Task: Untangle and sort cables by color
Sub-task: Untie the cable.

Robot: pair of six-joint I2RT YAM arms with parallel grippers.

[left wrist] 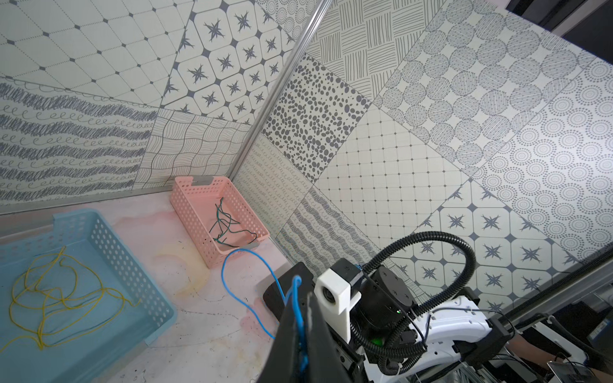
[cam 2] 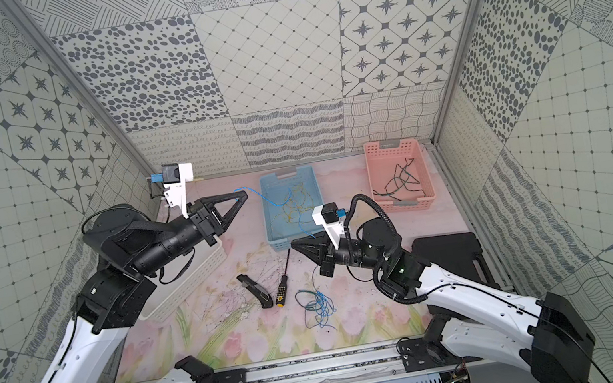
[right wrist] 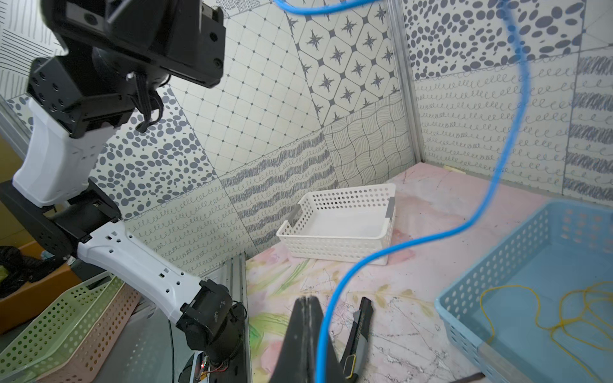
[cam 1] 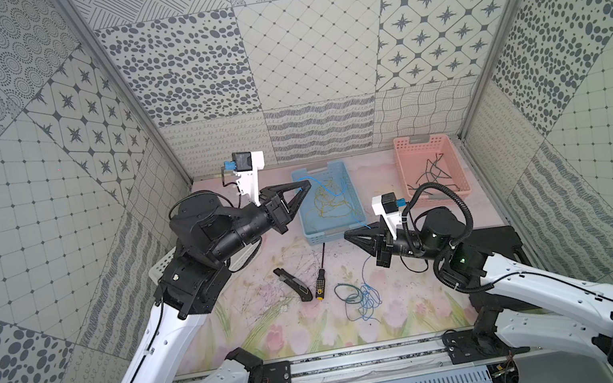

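No text, label, brand, number or sign can be read in any view. Pale markings are seen on the handle of the screwdriver [cam 1: 319, 284] in both top views, too small to be made out.

Matt perforated plastic blue basket [cam 1: 325, 236]

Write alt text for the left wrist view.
A blue cable is pinched between the fingers of the left gripper and loops out over the pink table. Beyond it, a blue basket holds tangled yellow cables and a pink basket by the wall corner holds dark green cables.
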